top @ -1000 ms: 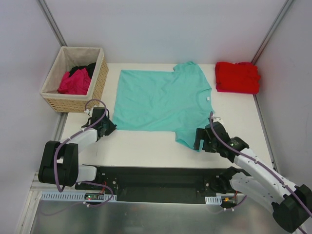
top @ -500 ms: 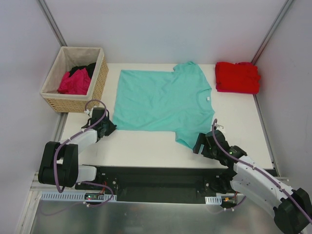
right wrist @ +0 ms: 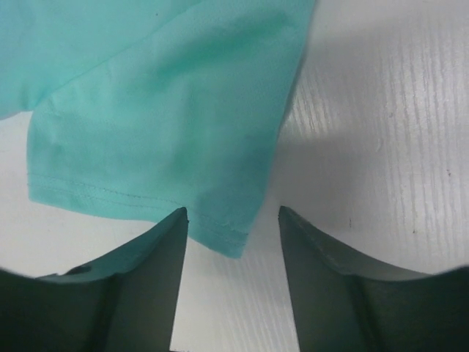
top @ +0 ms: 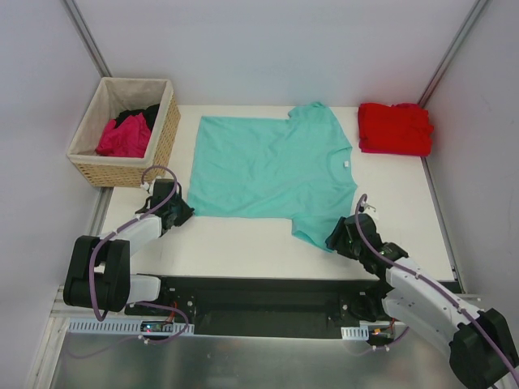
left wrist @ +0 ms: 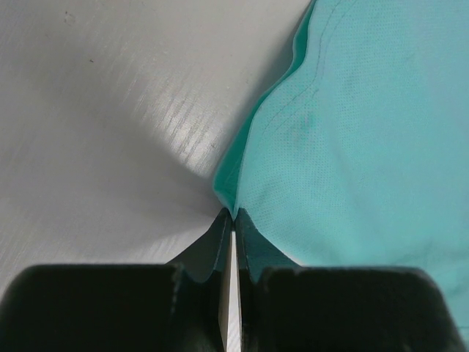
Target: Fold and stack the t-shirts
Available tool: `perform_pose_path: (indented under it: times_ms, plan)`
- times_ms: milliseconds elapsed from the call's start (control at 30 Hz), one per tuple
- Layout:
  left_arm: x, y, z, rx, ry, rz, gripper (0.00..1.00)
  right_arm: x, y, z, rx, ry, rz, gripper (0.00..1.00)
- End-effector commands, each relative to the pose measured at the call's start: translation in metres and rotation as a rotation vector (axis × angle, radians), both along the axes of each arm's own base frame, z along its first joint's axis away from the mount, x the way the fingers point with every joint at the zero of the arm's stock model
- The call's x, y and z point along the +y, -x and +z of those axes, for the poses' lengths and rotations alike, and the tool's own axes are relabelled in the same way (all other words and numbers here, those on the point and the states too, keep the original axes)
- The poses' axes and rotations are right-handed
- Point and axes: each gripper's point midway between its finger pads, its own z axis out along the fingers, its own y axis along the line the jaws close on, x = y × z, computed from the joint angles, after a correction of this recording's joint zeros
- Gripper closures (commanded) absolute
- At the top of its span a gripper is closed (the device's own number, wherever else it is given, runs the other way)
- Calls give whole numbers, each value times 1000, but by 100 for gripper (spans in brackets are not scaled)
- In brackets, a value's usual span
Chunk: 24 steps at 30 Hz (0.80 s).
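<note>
A teal t-shirt (top: pixel 268 166) lies spread flat on the white table, neck label to the right. My left gripper (top: pixel 180 211) is shut on its near-left hem corner (left wrist: pixel 233 209). My right gripper (top: pixel 339 235) is open, its jaws either side of the near sleeve's corner (right wrist: pixel 231 238), low over the table. A folded red t-shirt (top: pixel 395 127) lies at the back right. A magenta t-shirt (top: pixel 124 136) and a black one (top: pixel 138 115) sit in the basket.
The woven tan basket (top: pixel 166 134) stands at the back left, beside the teal shirt's hem. Grey walls close in the table on the left, back and right. The table's near edge runs on the near side of both grippers.
My right gripper has moved down toward the near sleeve corner and now straddles it. The left gripper and the shirt have stayed put.
</note>
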Motion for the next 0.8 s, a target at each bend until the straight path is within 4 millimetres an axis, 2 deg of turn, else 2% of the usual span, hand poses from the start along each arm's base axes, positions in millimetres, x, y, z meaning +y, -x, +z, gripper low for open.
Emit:
perform_pose_path:
  times_ms: [0, 233, 367, 433, 767]
  plan:
    - [5, 12, -10, 46, -13, 2, 100, -5, 15, -18, 90, 19, -4, 46]
    - [6, 13, -11, 49, -12, 7, 100, -2, 19, -24, 114, -15, -16, 49]
    - [6, 12, -10, 48, -12, 7, 100, 1, 20, -24, 131, -30, -25, 55]
    - [6, 13, -10, 45, -10, 8, 100, 6, 23, -26, 149, -60, -25, 56]
    - [7, 13, -9, 45, -9, 11, 100, 5, 29, -24, 157, -75, -42, 59]
